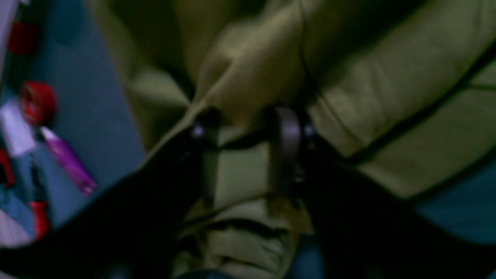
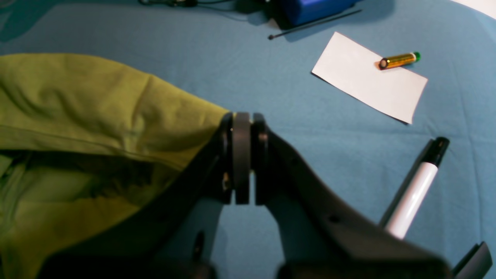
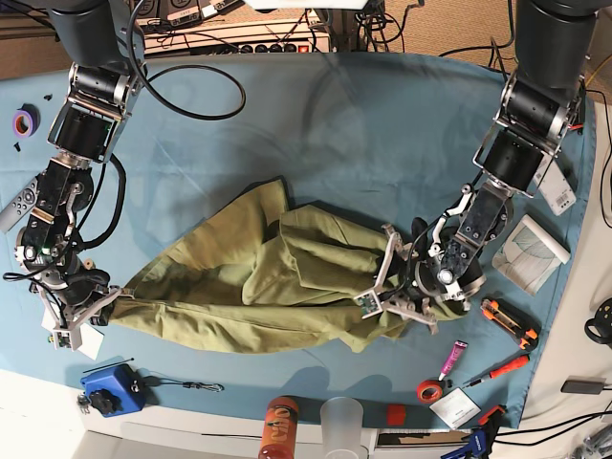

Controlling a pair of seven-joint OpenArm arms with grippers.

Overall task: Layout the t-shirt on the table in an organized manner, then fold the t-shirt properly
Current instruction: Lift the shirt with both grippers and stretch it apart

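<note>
One green t-shirt lies on one blue-covered table. Two robot arms reach over the shirt, one at each end of it. Near the shirt's corner there is one white card, one small battery resting on that card, and one marker pen. On the shirt's other side I count one purple marker, one roll of red tape and one orange-handled screwdriver. Toward the table's front edge from the shirt stand one blue box, one orange bottle and one clear cup.

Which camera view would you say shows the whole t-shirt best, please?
The base view: the t-shirt lies bunched across the table, visible end to end. The right wrist view shows one corner; the left wrist view shows only dark, blurred folds.
</note>
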